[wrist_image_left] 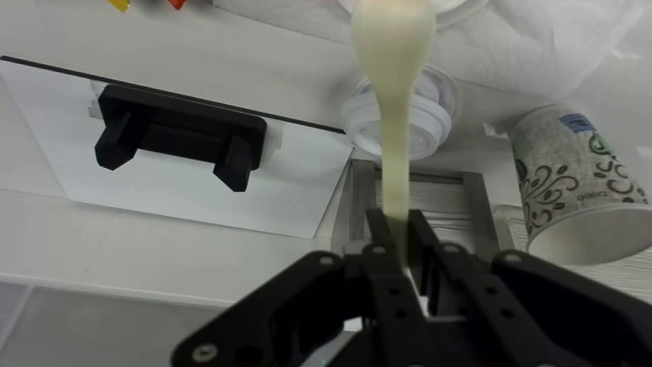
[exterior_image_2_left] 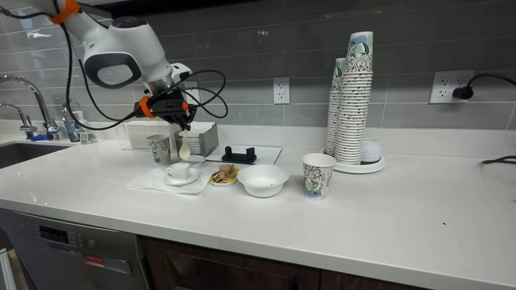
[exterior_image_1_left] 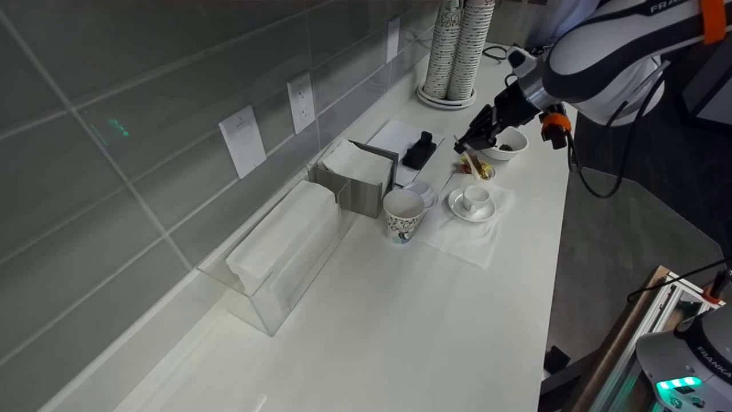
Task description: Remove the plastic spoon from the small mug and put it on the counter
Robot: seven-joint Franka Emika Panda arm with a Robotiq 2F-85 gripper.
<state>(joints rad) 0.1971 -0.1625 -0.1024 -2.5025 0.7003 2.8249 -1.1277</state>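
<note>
- Cream plastic spoon (exterior_image_2_left: 185, 150) hangs bowl-down in the air, clear of the small mug (exterior_image_2_left: 178, 172).
- Gripper (wrist_image_left: 399, 218) pinches the spoon's handle from both sides.
- Mug stands upright on a saucer (exterior_image_2_left: 194, 177), atop a napkin (exterior_image_2_left: 146, 180) on the white counter (exterior_image_2_left: 282, 225).
- Near the saucer, a small dish (exterior_image_2_left: 223, 185), then a white bowl (exterior_image_2_left: 262, 188).

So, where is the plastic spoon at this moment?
Left of centre in an exterior view, the plastic spoon hangs from the tool, appearing just above the small mug.

Arm (exterior_image_2_left: 128, 45) slanted down — tool (wrist_image_left: 397, 224) pinched narrow — exact tilt unclear.
</note>
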